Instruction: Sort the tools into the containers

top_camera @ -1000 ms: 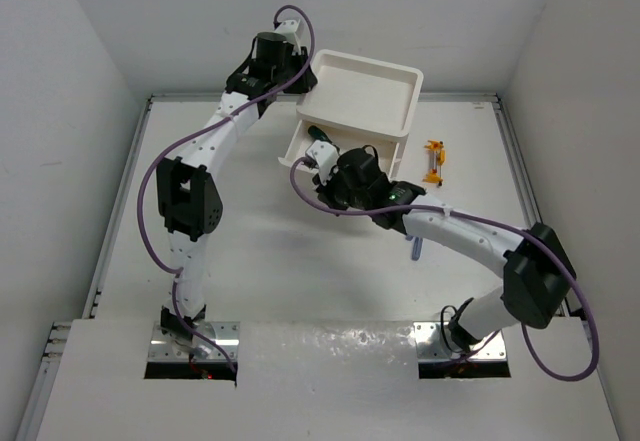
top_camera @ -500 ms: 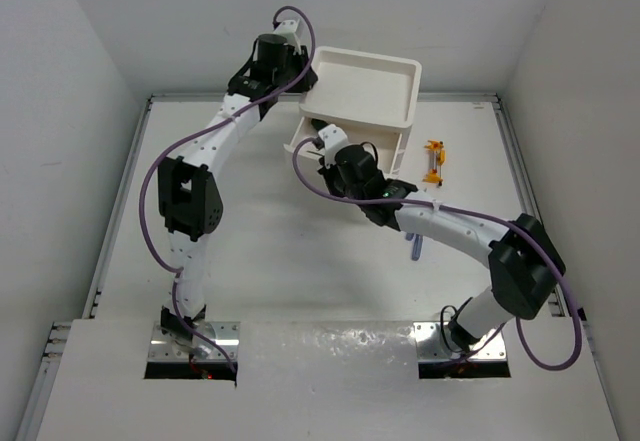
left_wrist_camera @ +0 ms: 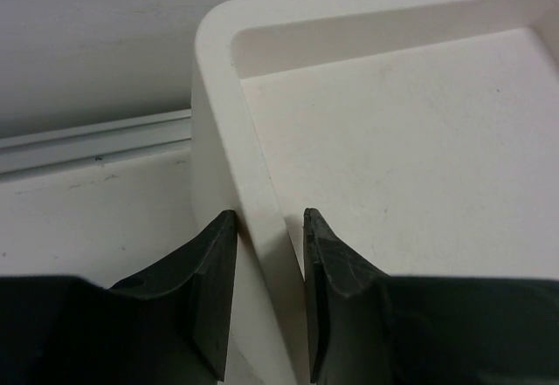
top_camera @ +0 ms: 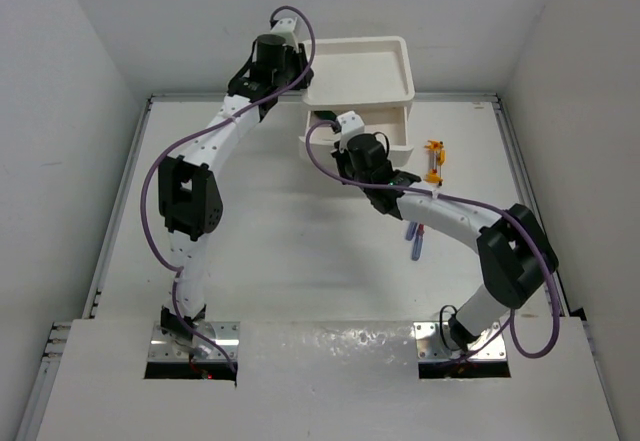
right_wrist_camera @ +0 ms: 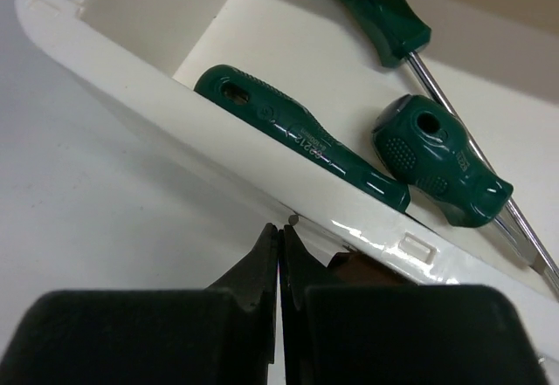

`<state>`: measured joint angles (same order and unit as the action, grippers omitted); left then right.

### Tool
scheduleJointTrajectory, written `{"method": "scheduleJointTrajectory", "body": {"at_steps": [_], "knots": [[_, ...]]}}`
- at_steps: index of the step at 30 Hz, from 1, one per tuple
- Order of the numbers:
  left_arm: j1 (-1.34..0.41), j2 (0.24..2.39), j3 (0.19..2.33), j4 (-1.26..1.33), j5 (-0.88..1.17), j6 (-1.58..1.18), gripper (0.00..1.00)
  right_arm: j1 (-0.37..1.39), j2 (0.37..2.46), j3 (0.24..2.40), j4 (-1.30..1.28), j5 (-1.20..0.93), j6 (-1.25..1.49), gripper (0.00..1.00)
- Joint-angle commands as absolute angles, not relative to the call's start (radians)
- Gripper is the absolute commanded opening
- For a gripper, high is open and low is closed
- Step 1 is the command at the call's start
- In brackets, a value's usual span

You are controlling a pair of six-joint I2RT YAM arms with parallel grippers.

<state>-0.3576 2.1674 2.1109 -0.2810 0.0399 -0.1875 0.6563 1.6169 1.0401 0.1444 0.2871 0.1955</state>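
The left arm is stretched to the far side of the table, with the left gripper (left_wrist_camera: 269,221) clamped across the rim of the white drawer unit (left_wrist_camera: 262,167). The right arm is bent inward. The right gripper (right_wrist_camera: 279,235) is closed and empty at the front of the open drawer (right_wrist_camera: 166,127), in which three green screwdrivers (right_wrist_camera: 306,136) are lying.

A: What's on the table (top_camera: 270,251)?

B: White top, rails along the left and right edges. Clock read from table centre, top view. White drawer unit (top_camera: 392,133) at 12–1, by the far edge.

A: Loose items?

B: Orange-yellow piece (top_camera: 434,159) at 2, just beside the unit's right side, not touching it. Blue-purple-handled tools (top_camera: 414,242) at 3, lying close together, partly hidden under an arm, so count unclear.

A: Anything else?

B: Left arm base (top_camera: 190,336) at 7, right arm base (top_camera: 462,341) at 5, both on the near edge.
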Motion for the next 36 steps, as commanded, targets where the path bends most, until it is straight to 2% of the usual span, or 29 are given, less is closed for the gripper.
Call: {"method": "scheduleJointTrajectory", "body": {"at_steps": [1, 15, 20, 27, 34, 36], "knots": [[-0.368, 2.195, 2.069, -0.460, 0.183, -0.084, 0.00, 0.571, 1.606, 1.103, 0.367, 0.471, 0.114, 0.00], [-0.367, 2.206, 2.089, -0.454, 0.199, -0.034, 0.00, 0.377, 1.418, 1.052, 0.134, 0.187, 0.060, 0.00], [-0.367, 2.204, 2.106, -0.460, 0.207, -0.017, 0.00, 0.356, 1.390, 1.190, -0.079, 0.121, 0.008, 0.00], [-0.370, 2.200, 2.111, -0.469, 0.218, -0.011, 0.00, 0.295, 1.434, 1.290, -0.158, 0.090, -0.020, 0.00], [-0.370, 2.195, 2.105, -0.486, 0.209, -0.011, 0.00, 0.268, 1.468, 1.360, -0.247, 0.115, 0.098, 0.07], [-0.370, 2.195, 2.102, -0.485, 0.201, -0.021, 0.00, 0.270, 1.457, 1.362, -0.268, 0.048, 0.092, 0.07]]}}
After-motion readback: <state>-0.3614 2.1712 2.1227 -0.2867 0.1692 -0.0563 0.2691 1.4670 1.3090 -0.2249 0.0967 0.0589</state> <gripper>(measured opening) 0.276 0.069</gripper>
